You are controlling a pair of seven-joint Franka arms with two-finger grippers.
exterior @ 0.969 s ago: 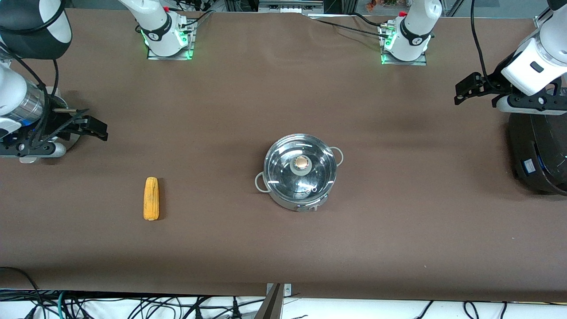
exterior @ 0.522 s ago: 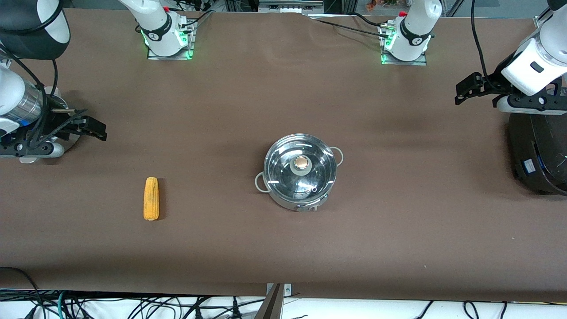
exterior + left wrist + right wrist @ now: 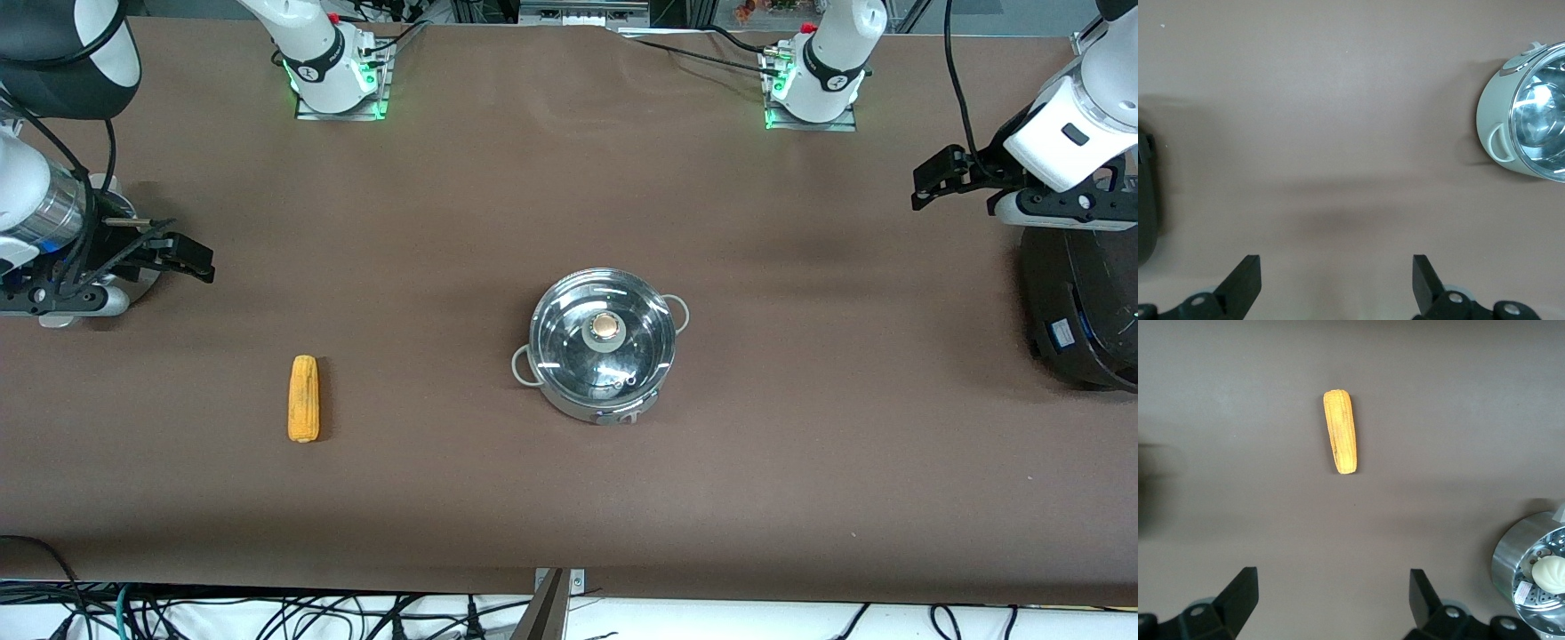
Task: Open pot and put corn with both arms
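Nothing is grasped yet: pot (image 3: 602,356) sits lidded mid-tabletop, corn (image 3: 303,398) toward the right arm's edge, left claw (image 3: 1336,280) and right claw (image 3: 1333,593) both wide over the tabletop ends, so lifting the lid probably comes next

Both arms wait raised at the table's ends, left tool (image 3: 931,182) and right tool (image 3: 191,258) spread wide, holding nothing.
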